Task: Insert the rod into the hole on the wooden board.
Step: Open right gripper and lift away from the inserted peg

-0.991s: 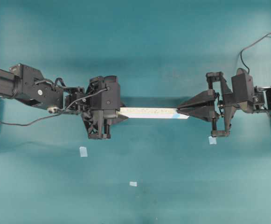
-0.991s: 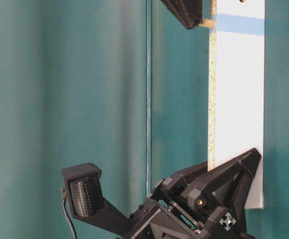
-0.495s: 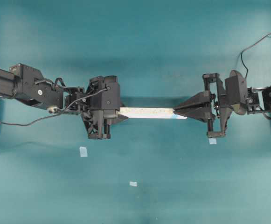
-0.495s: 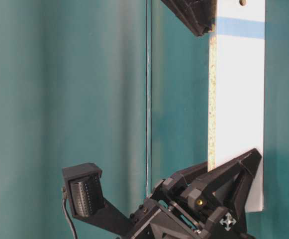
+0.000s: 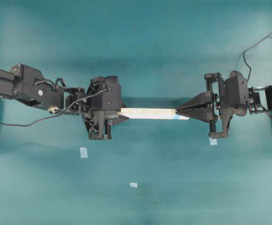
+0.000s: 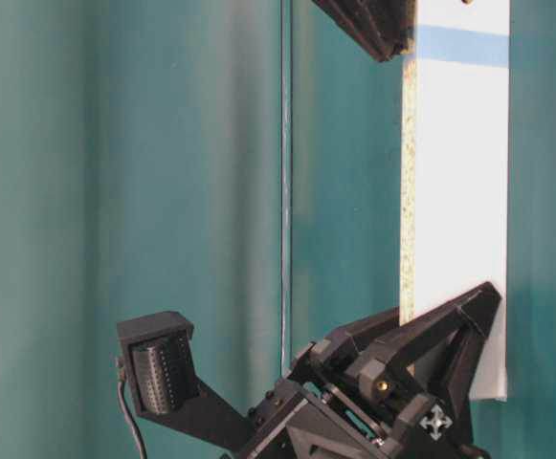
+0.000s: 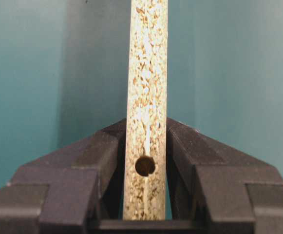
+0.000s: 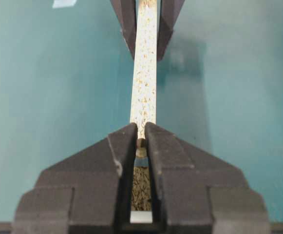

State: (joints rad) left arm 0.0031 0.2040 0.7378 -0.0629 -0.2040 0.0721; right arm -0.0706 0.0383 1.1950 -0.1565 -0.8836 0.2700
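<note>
The wooden board [image 5: 147, 113] hangs level between the two arms, speckled edge up. My left gripper [image 5: 121, 114] is shut on its left end; in the left wrist view its fingers [image 7: 102, 151] clamp the board [image 7: 146, 73] on both sides of the plain dark hole [image 7: 145, 165]. My right gripper [image 8: 141, 127] is shut on the rod [image 8: 141, 146], which stands on the speckled edge just beyond the light-blue mark [image 8: 141, 162]. The hole under the rod is hidden. From table level the right gripper [image 6: 392, 43] touches the board's [image 6: 459, 191] edge by the blue band [image 6: 459, 45].
Three pale-blue tape squares lie on the teal table: one [image 5: 83, 152] below the left arm, one [image 5: 133, 184] near the front middle, one [image 5: 213, 140] under the right arm. A black cable [image 5: 253, 44] loops at the back right.
My right gripper has pressed in against the board's blue-marked end. The rod's bare end, visible beside the board a second ago, no longer shows. The left arm is still.
</note>
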